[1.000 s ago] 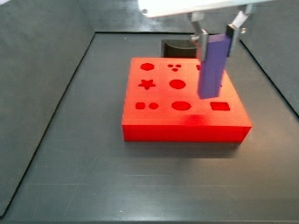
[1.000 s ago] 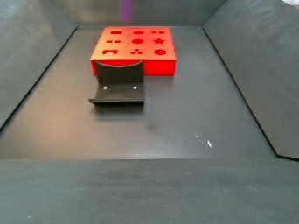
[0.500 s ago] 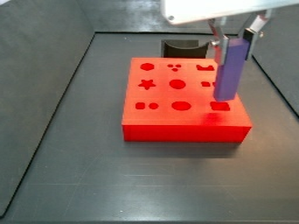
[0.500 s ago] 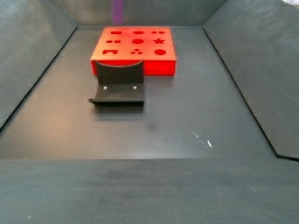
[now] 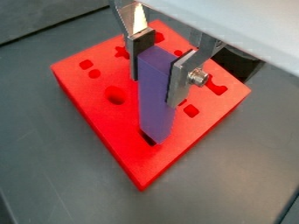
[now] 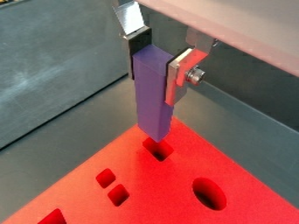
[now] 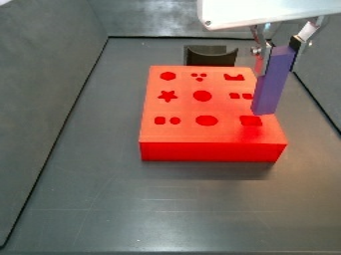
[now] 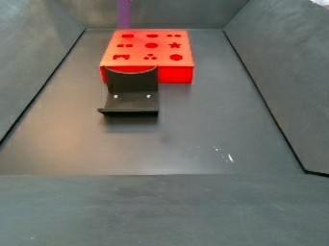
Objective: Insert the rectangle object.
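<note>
In both wrist views the gripper (image 5: 159, 59) clamps the bar's (image 5: 153, 92) top, hanging it upright over the red box's (image 5: 111, 122) rectangular hole (image 6: 159, 151); probably stiff, light, smooth enough to slip.

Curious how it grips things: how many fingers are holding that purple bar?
2. The gripper hangs above the red box; one silver finger and a second finger press opposite faces of the upright purple bar. None appear hidden.

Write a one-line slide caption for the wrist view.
End effector holds the purple-blue bar upright just above the rectangular hole in the red box.
</note>
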